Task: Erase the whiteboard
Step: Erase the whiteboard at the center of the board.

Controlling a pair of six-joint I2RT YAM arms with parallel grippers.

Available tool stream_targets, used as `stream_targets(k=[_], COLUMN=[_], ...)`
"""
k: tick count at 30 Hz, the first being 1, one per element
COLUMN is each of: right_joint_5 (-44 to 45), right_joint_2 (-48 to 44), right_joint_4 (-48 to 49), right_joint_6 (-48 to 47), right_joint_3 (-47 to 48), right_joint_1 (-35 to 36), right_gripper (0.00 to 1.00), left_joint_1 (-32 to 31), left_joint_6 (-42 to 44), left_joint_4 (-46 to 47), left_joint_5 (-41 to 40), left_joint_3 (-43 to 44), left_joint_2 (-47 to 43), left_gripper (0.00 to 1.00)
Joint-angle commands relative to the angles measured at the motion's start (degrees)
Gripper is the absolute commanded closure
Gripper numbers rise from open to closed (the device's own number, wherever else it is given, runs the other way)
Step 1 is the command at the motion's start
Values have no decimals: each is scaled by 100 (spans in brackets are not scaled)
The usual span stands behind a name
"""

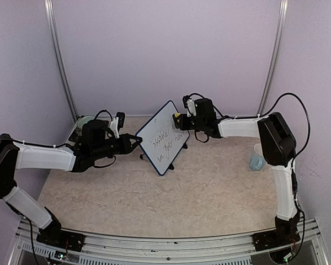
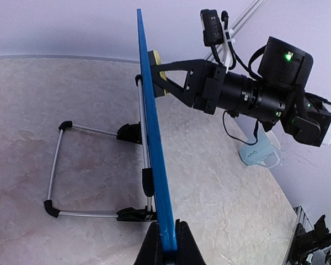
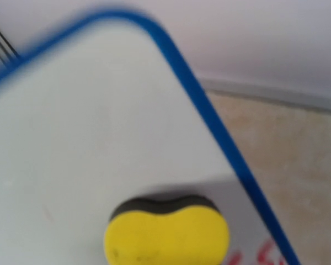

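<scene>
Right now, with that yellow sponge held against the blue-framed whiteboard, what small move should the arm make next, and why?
Probably sweep the yellow sponge down across the blue-framed whiteboard: the right gripper holds it at the top corner, handwriting covers the face below, and the left gripper steadies the board's edge.

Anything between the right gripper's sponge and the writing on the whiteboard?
Nothing visible does. The sponge is at the whiteboard's top corner, with the writing running right up to it. The left gripper clamps the frame's edge.
</scene>
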Motion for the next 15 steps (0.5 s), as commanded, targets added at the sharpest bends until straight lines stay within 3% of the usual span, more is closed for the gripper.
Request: stream_targets(k=[1,15], right_joint_5=[-274,-333], right_joint_2=[17,-167], right_joint_4=[-41,145], right_joint_6=[131,188], right_joint_3=[-640,-844], right_joint_1=[159,163], right_gripper=[92,92], left_joint_1=[-57,-49], left_joint_6=[-32,-43], left_joint_4=[51,37], left_joint_5=[461,426], left_joint_3=[-52,-57], left_joint_2=[-56,-92], left_gripper=[100,84])
